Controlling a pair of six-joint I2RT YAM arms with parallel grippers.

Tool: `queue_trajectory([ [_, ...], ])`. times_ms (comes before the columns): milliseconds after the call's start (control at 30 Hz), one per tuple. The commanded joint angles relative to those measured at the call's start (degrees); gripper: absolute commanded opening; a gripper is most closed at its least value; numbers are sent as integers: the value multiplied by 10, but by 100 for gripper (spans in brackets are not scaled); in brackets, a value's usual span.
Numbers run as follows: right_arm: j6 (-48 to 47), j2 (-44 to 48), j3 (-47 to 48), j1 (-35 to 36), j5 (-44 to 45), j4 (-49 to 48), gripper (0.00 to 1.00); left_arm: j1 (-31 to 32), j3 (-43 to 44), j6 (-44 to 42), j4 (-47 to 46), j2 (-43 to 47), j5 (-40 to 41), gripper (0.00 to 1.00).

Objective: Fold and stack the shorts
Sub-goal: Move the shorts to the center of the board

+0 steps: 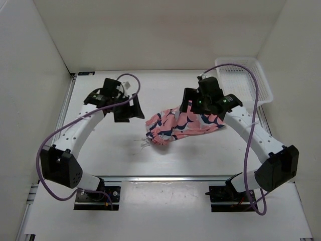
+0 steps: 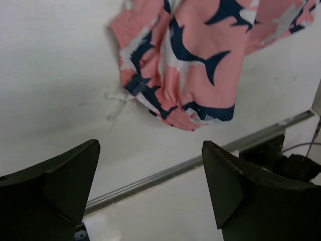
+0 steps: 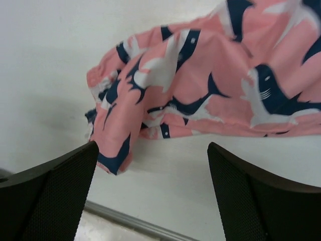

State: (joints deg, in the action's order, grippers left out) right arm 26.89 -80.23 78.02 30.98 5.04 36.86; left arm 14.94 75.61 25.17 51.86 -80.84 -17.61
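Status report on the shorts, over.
Left gripper open, empty. Right gripper open, empty, above the shorts. Shorts crumpled on table, unfolded. Basket far right, not in the way.

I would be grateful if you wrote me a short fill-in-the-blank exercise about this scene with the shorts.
1. The shorts lie crumpled on the table, not in the ___.
2. The left gripper and the right gripper are both ___, not shut.
3. The white basket stands in the table's far ___ corner.
Missing words: basket; open; right.

The shorts [image 1: 178,125] are coral pink with navy-and-white shark-like shapes, and the basket [image 1: 241,80] is white mesh.
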Motion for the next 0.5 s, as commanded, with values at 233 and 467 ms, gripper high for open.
queue_trajectory([
  [233, 97, -75, -54, 102, -121, -65, 100, 7, 49, -6, -56, -169, 0, 95],
  [467, 110, -106, -96, 109, -109, -124, 81, 42, 104, -16, -56, -291, 7, 91],
])
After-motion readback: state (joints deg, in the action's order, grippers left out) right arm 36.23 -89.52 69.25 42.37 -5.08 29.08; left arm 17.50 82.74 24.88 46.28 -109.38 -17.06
